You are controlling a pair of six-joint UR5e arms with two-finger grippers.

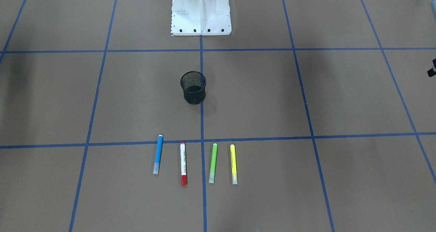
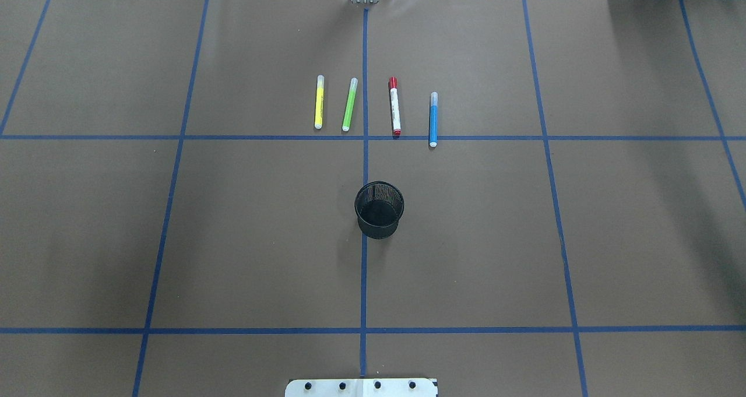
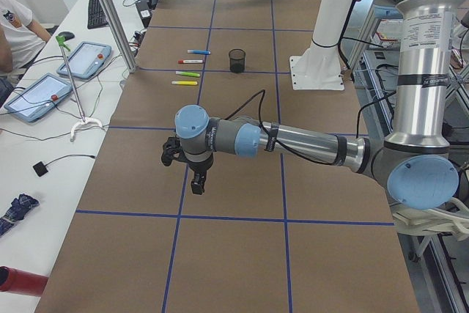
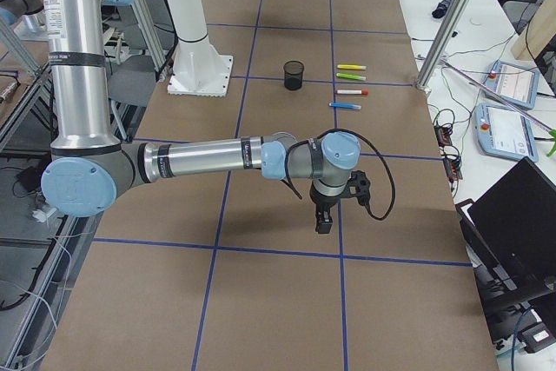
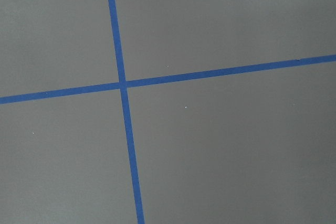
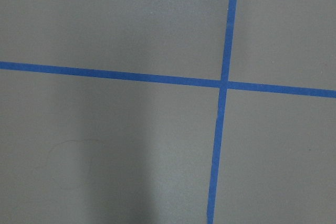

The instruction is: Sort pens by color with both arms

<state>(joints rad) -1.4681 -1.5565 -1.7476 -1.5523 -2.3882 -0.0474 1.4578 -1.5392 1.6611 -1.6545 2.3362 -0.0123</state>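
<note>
Four pens lie side by side on the brown table, past the black mesh cup point(image 2: 379, 209): a yellow pen point(image 2: 319, 102), a lime-green pen point(image 2: 349, 104), a white pen with a red cap point(image 2: 395, 106) and a blue pen point(image 2: 433, 119). Both arms are far out at the table's ends, away from the pens. The left gripper point(image 3: 198, 185) hangs over bare table in the exterior left view, and the right gripper point(image 4: 323, 221) does the same in the exterior right view. I cannot tell whether either is open or shut. Both wrist views show only table and blue tape.
The white pedestal base point(image 1: 201, 12) stands behind the cup. Blue tape lines point(image 2: 364, 269) grid the table. A person point(image 3: 15, 31) sits at a side bench with tablets point(image 3: 84, 59). A metal post point(image 3: 110, 12) and a laptop point(image 4: 521, 241) flank the table.
</note>
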